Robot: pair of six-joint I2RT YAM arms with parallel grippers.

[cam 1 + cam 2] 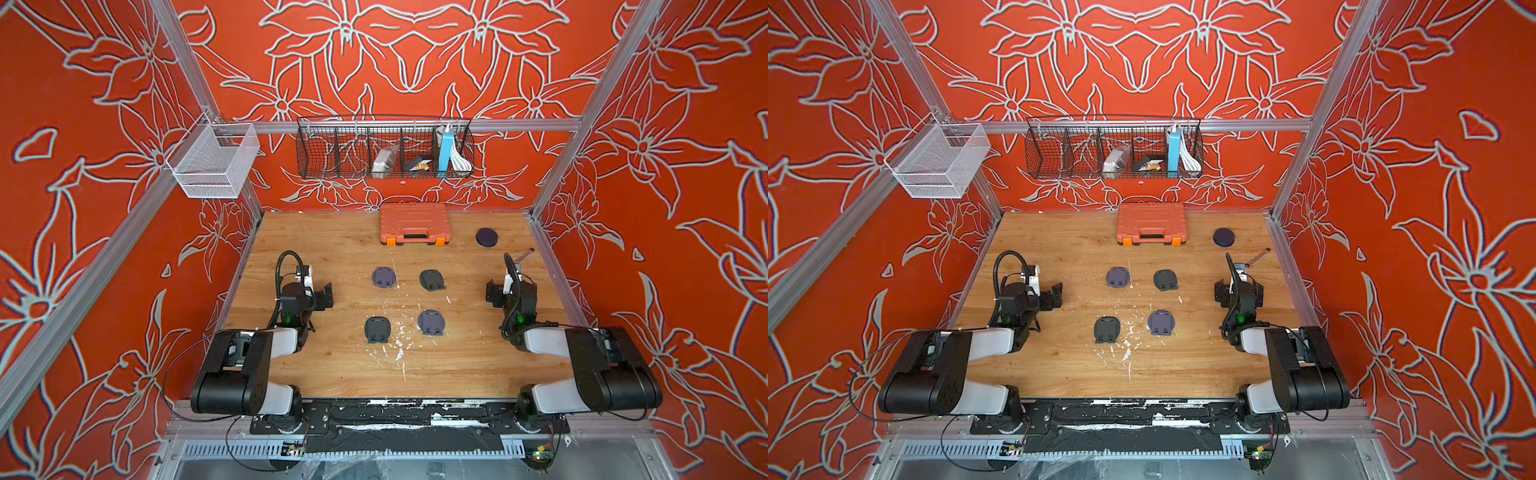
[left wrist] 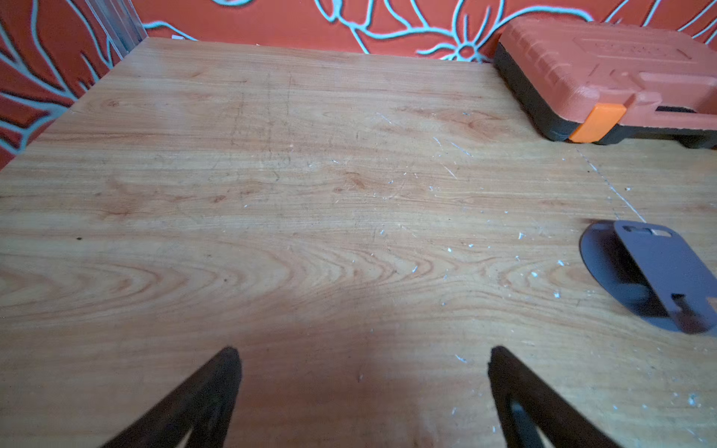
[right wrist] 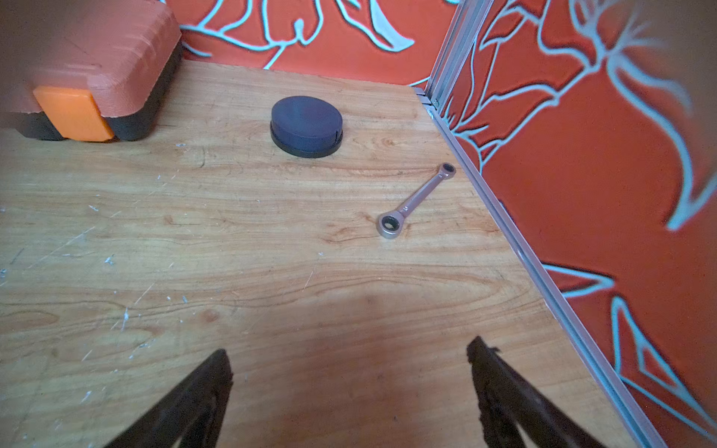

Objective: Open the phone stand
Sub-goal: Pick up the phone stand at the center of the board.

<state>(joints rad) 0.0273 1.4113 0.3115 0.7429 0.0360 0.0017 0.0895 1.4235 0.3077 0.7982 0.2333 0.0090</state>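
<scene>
While 4 phone stands lie on the table, left tool and right tool (both empty) gape wide.

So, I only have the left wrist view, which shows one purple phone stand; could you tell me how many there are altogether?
Observer: Four, in a square: far purple stand, far dark stand, near dark stand, near purple stand.
Operator: Is the other arm holding anything?
Observer: No, the right gripper is open and empty.
Operator: Is anything lying near it?
Observer: A wrench lies flat just beyond it.
</scene>
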